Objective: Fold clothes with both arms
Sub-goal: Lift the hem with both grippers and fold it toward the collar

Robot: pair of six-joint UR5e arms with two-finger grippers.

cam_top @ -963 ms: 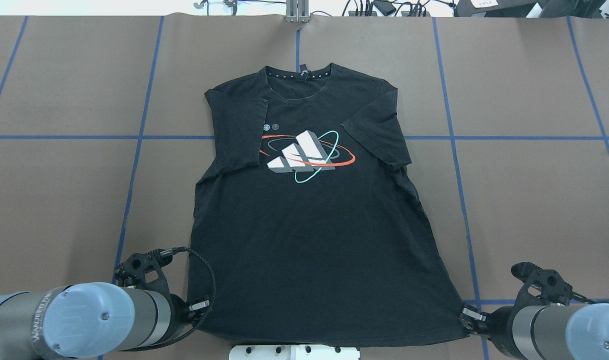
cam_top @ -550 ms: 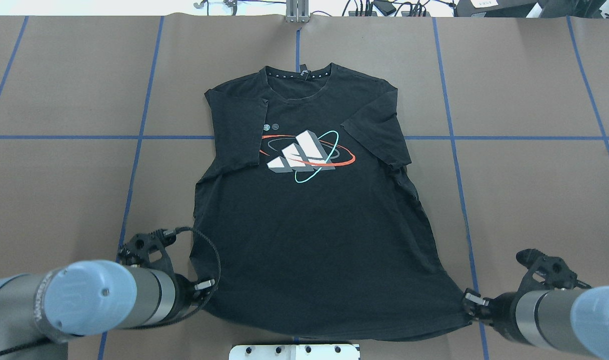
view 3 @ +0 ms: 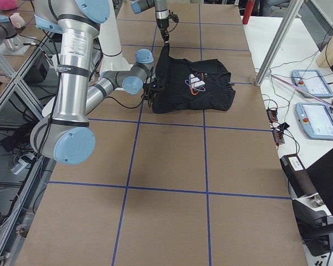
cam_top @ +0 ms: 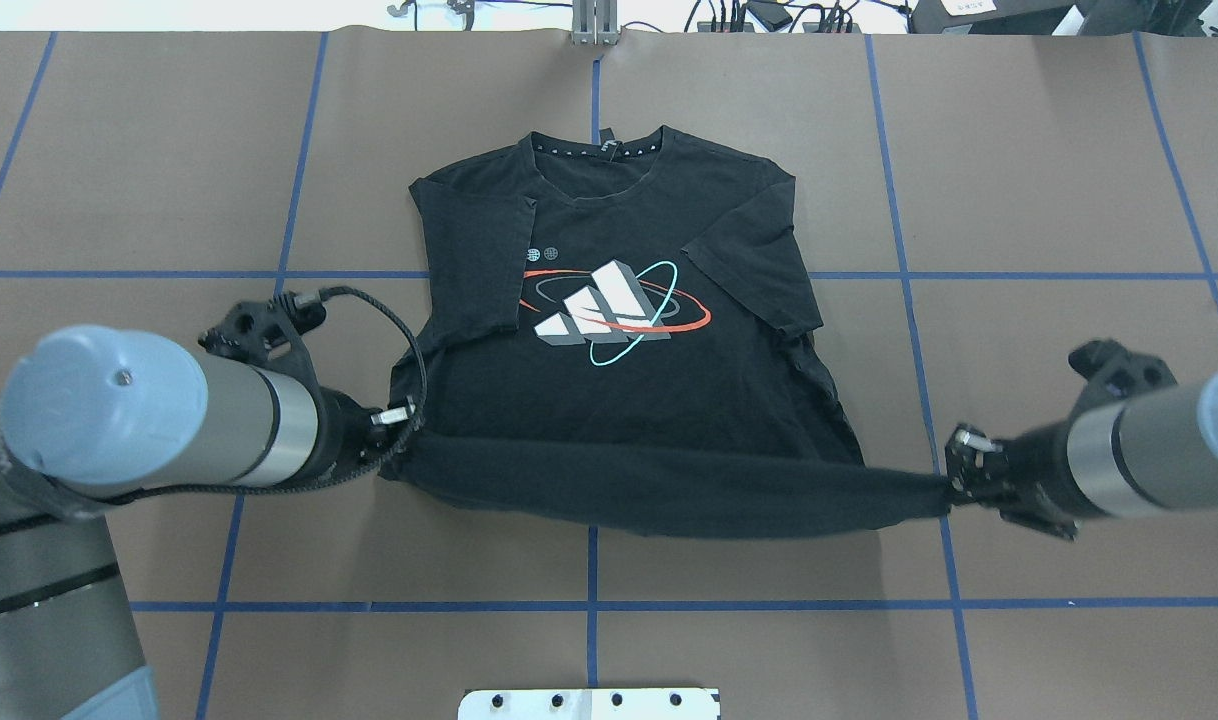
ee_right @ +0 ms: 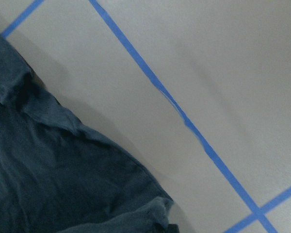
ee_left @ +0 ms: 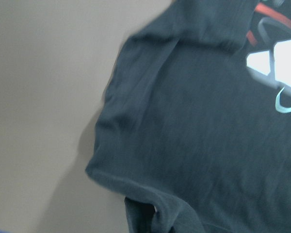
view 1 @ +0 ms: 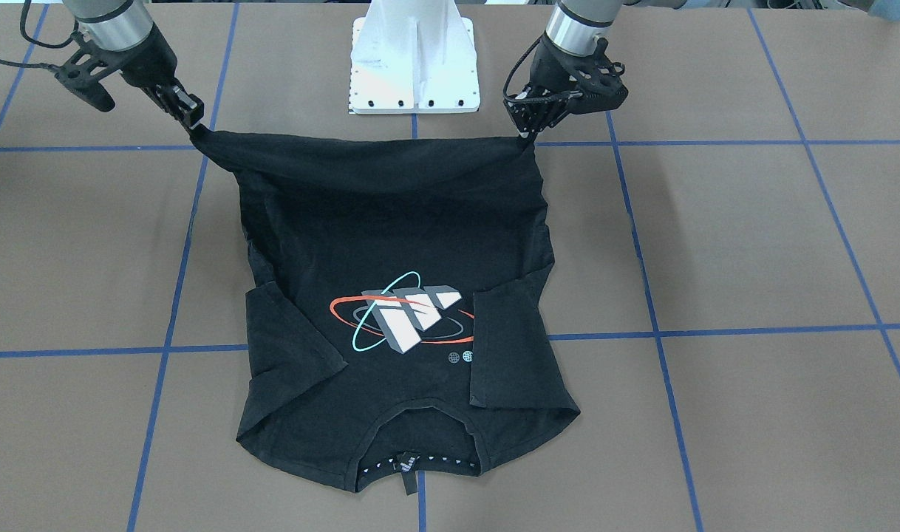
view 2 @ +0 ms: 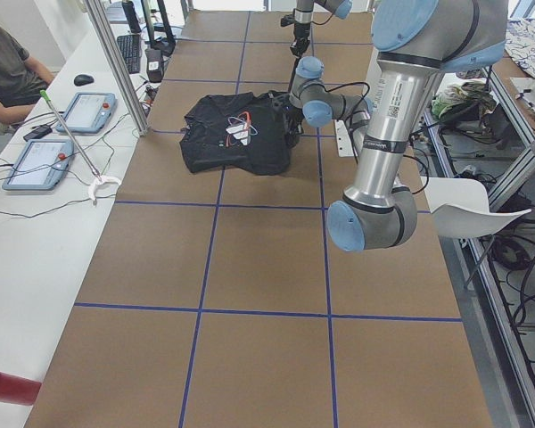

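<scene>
The black T-shirt (cam_top: 609,400) is lying print-up in the middle of the brown desk (cam_top: 149,160). In the overhead view its collar is pointing to 12 o'clock, and its 6 o'clock hem is hanging off the surface as a stretched band. The left arm (cam_top: 229,430) is gripping the hem's 9 o'clock corner, jaws closed on the cloth, and the right arm (cam_top: 1119,450) is pinching the 3 o'clock corner, jaws likewise clamped on fabric.
</scene>
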